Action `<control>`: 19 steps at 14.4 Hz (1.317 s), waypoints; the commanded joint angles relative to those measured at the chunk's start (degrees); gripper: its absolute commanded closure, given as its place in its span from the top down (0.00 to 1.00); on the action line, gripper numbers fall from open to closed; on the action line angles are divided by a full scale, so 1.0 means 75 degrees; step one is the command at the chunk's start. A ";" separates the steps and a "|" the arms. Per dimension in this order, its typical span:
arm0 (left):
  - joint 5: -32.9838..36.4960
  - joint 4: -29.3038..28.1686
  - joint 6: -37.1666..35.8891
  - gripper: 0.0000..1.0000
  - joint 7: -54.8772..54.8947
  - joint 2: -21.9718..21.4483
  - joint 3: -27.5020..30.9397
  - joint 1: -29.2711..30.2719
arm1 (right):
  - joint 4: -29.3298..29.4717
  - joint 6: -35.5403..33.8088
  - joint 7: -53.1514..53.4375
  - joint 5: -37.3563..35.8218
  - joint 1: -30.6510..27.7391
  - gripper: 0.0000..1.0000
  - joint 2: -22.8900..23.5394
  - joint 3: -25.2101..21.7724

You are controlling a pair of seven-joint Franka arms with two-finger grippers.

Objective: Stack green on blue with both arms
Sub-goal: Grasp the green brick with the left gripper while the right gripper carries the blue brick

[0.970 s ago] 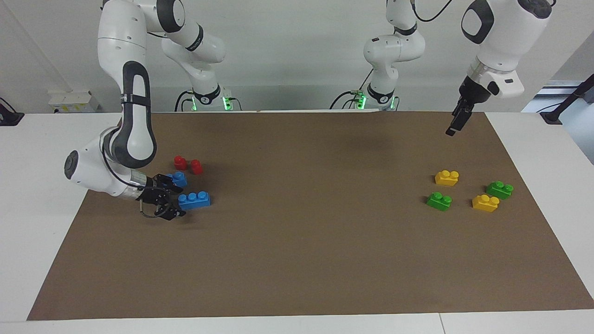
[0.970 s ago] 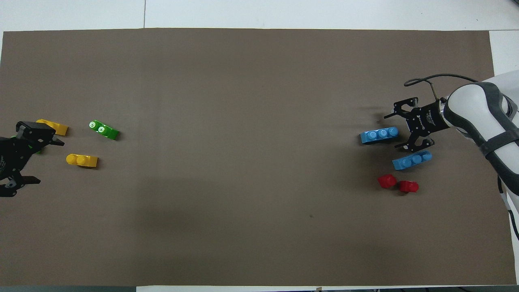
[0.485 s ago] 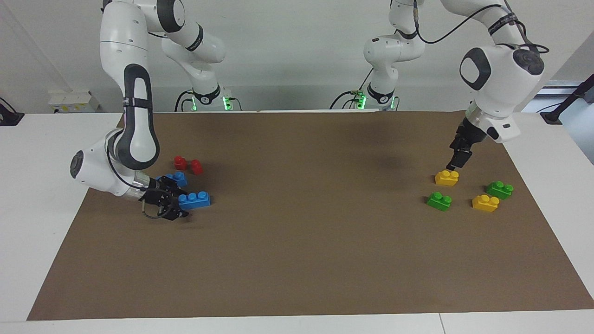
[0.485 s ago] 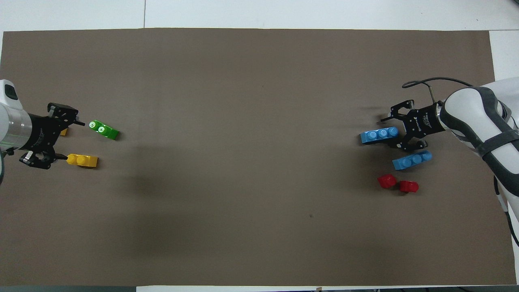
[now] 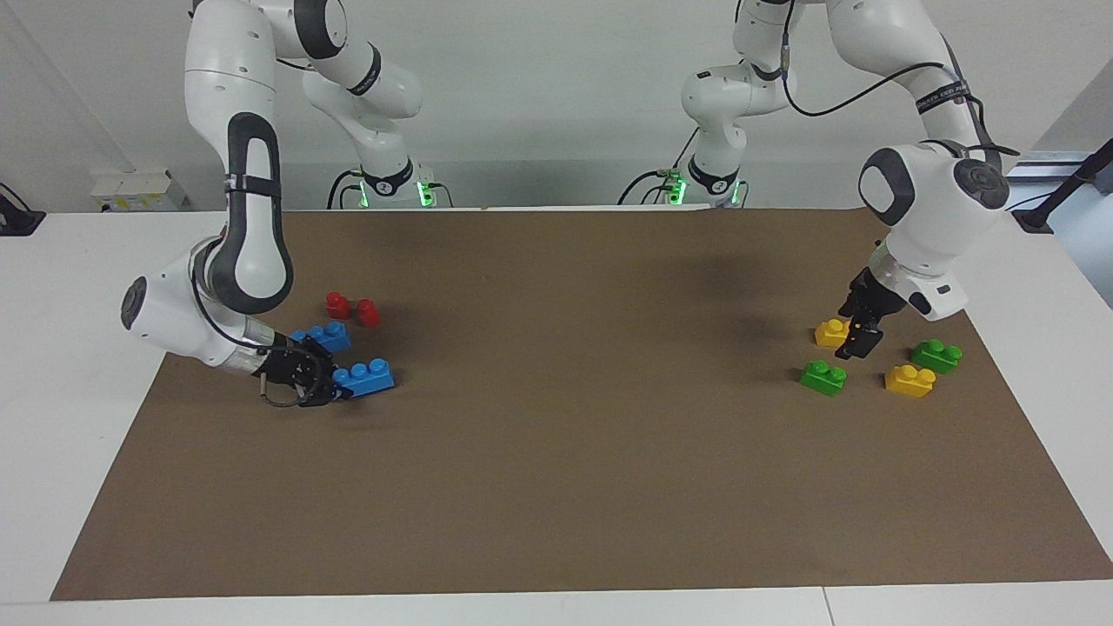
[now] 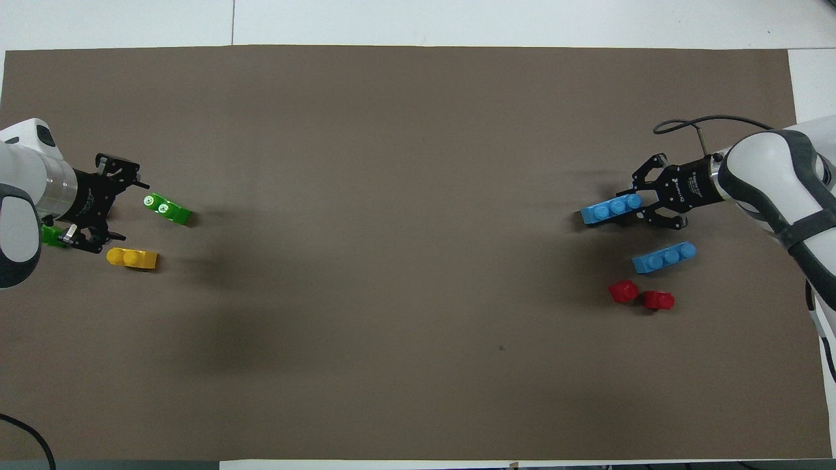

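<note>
A brown mat (image 5: 556, 487) covers most of a white table (image 5: 52, 287), and its whole middle lies bare between two clusters of bricks at the two ends. At the right arm's end, the right gripper (image 5: 326, 382) sits low at the mat, its fingers closed on the end of a blue brick (image 5: 365, 376), which lies farther from the robots than the second blue brick (image 5: 323, 336). Two small red pieces (image 5: 351, 308) stand nearer to the robots than both blue bricks, close to the second one. At the left arm's end, the left gripper (image 5: 856, 341) hangs well above the mat over four small bricks; in the overhead view its fingers (image 6: 124, 171) stand apart, clamped on nothing. A green brick (image 5: 823, 377) lies below and beside the gripper tip toward the table's middle, and a second green brick (image 5: 936, 355) sits toward the mat's end edge. One yellow brick (image 5: 832, 331) is partly covered by the gripper, and another yellow brick (image 5: 909, 381) lies between the two green ones. Wide open mat stretches from both clusters to the edge farthest from the robots.
</note>
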 commanded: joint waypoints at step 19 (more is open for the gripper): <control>0.0642 0.0266 0.1601 0.71 -0.1187 0.1681 -0.0035 0.0070 | -0.0764 0.1887 0.7560 0.0027 0.4472 0.00 -0.1809 0.0033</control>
